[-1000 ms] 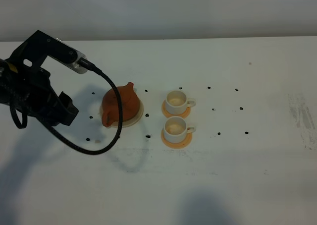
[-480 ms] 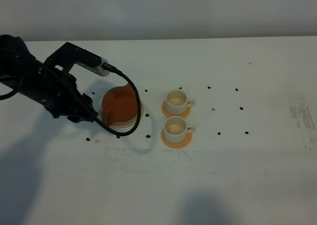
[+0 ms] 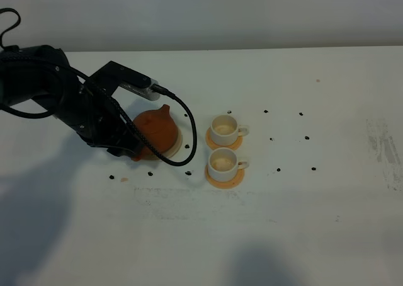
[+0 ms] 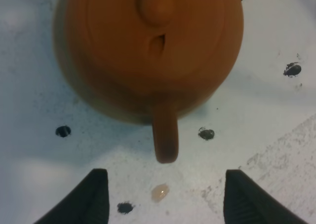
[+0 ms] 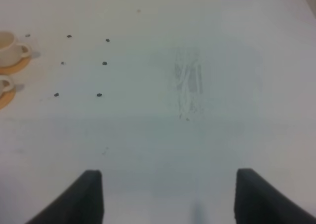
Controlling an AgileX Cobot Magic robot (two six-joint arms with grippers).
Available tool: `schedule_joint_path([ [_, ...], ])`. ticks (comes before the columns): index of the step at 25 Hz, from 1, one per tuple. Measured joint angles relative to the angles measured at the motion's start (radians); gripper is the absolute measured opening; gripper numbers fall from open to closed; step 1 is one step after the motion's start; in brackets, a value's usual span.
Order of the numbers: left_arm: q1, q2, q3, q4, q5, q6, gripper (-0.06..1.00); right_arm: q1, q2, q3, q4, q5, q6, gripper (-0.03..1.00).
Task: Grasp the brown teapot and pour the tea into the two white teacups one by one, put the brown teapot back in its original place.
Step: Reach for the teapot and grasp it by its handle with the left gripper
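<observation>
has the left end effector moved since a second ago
Yes. The left end effector has moved right, closing on the brown teapot, which stays put.

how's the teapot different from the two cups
The teapot is reddish-brown; the cups are white. The teapot is bigger and lidded; the cups are open-topped. The teapot sits on a cream saucer, the cups on orange coasters. All stand upright and have a side handle.

Handle side of the brown teapot [image 3: 160,127] behind the left arm [image 3: 82,109] (saucer [image 3: 180,142] mostly covered too)
</observation>
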Motion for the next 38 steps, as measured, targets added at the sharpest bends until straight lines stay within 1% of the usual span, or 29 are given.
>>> schedule_joint_path([
  [10,-0.004,0.037,0.0,0.002,-0.009,-0.011,0.49,0.0,0.0,0.0,0.0,0.0,0.0,0.54],
  [17,-0.004,0.044,-0.007,0.003,-0.061,-0.014,0.49,0.0,0.0,0.0,0.0,0.0,0.0,0.54],
  [22,-0.004,0.044,-0.008,0.003,-0.064,-0.022,0.49,0.0,0.0,0.0,0.0,0.0,0.0,0.54],
  [28,-0.024,0.052,-0.009,0.003,-0.077,-0.036,0.49,0.0,0.0,0.0,0.0,0.0,0.0,0.54],
  [38,-0.024,0.063,-0.009,0.003,-0.082,-0.037,0.49,0.0,0.0,0.0,0.0,0.0,0.0,0.54],
])
